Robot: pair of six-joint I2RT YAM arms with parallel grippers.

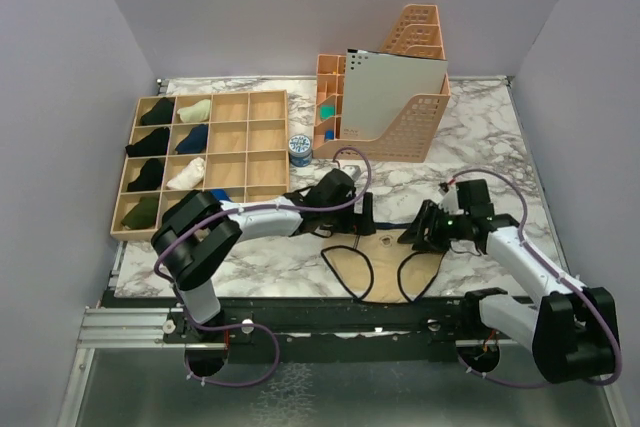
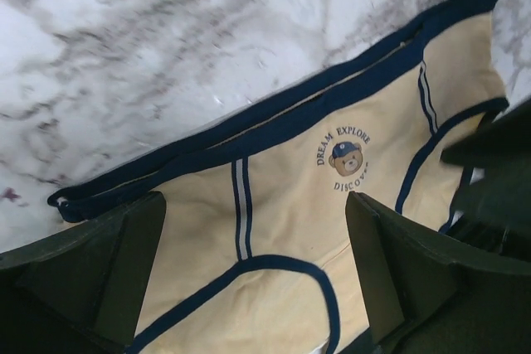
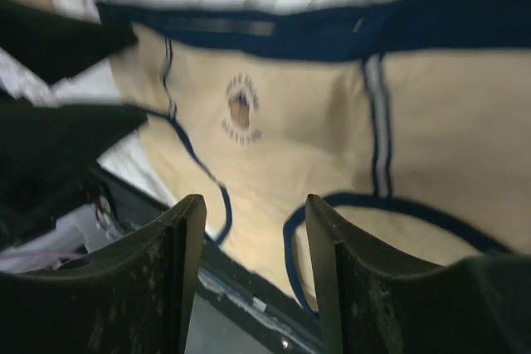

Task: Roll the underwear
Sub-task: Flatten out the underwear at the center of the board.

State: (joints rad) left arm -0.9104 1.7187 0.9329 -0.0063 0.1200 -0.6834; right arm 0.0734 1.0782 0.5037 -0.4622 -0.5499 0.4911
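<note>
Left fingers [image 2: 83, 275] wide above underwear [image 2: 282, 205]

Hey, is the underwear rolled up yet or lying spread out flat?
Spread flat: the underwear lies unrolled on the table, waistband and bear print both showing.

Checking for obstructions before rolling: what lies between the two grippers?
Only the underwear, lying flat on the marble table, spans the gap between the left gripper and the right gripper; the top view shows it.

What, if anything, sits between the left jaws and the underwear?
Nothing visible. The left jaws stand wide open over the beige underwear, which lies flat on the marble table, and only its fabric shows between them.
</note>
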